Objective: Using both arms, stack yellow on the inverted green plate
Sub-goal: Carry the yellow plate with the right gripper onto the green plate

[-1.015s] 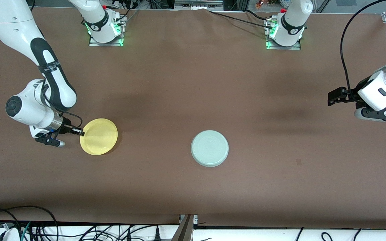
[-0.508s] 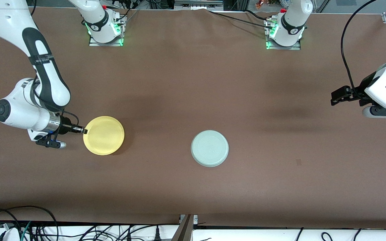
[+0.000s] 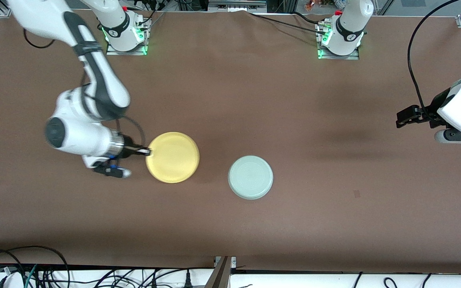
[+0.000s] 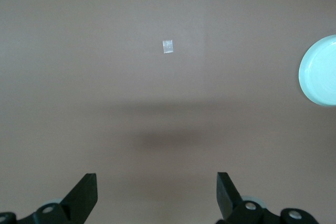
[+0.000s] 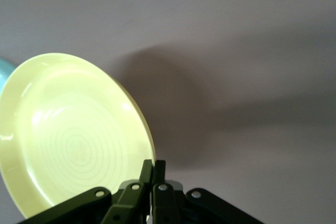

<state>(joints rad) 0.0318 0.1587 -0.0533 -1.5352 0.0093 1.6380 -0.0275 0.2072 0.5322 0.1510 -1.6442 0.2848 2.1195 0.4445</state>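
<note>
The yellow plate (image 3: 173, 157) hangs above the table, held by its rim at the right arm's end. My right gripper (image 3: 147, 151) is shut on that rim, and the right wrist view shows the plate's ringed face (image 5: 73, 140) tilted beside the pinched fingers (image 5: 152, 174). The pale green plate (image 3: 250, 177) lies upside down on the table, its ringed underside up, a short way from the yellow plate toward the left arm's end. The left wrist view catches its edge (image 4: 320, 71). My left gripper (image 3: 401, 119) hangs open over bare table at the left arm's end, nothing between its fingers (image 4: 86, 192).
A small pale tape mark (image 3: 357, 194) sits on the brown tabletop (image 3: 230, 100) between the green plate and the left arm's end. The two arm bases (image 3: 124, 34) (image 3: 340, 38) stand at the table's edge farthest from the front camera. Cables (image 3: 22, 268) run under the nearest edge.
My right arm has carried the yellow plate toward the green plate, from the table's end to just beside it. The left arm has barely shifted.
</note>
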